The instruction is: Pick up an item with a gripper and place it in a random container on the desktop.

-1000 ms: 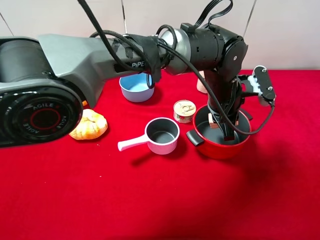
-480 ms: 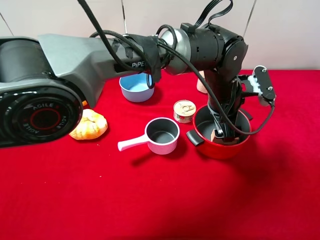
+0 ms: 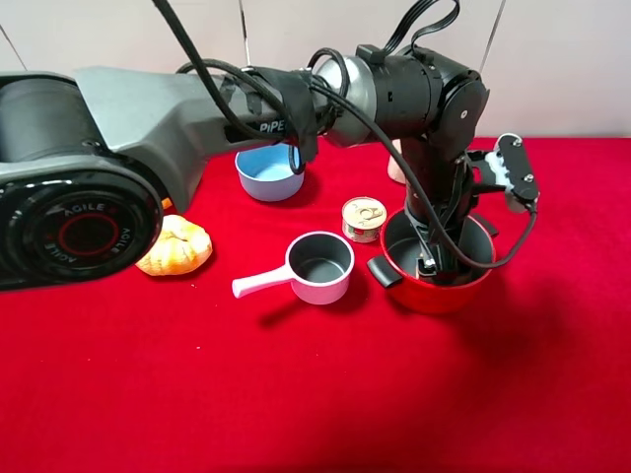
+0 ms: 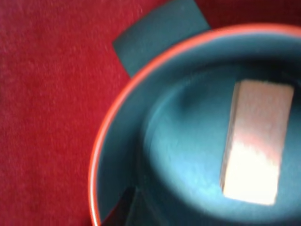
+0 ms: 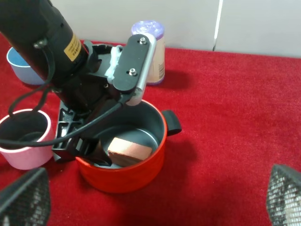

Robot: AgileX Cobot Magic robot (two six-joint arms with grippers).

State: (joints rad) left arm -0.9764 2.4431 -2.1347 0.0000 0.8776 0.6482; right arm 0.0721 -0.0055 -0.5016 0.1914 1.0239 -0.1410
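The left gripper (image 3: 435, 262) is down inside the red pot (image 3: 449, 297), jaws parted and holding nothing. The striped block (image 5: 129, 149) lies free on the pot's dark floor, just beside one finger (image 5: 96, 151). The right gripper (image 5: 154, 200) hangs wide open and empty over the red cloth desktop (image 3: 296, 394). A tin (image 3: 364, 218), a pink saucepan (image 3: 330, 290), a blue bowl (image 3: 266, 187) and a bun (image 3: 175, 246) sit on the cloth, with a pale wall (image 3: 572, 59) behind.

The round joint cap (image 3: 87, 235) in the exterior view's near left carries the word "AGILE" in white around its red ring (it appears twice). The grey arm link (image 3: 279, 126) beyond it reads "PIPE", with the rest hidden by cables. The print on the yellow sticker (image 5: 71, 45) and on the tin's lid (image 3: 364, 213) is too small to read.
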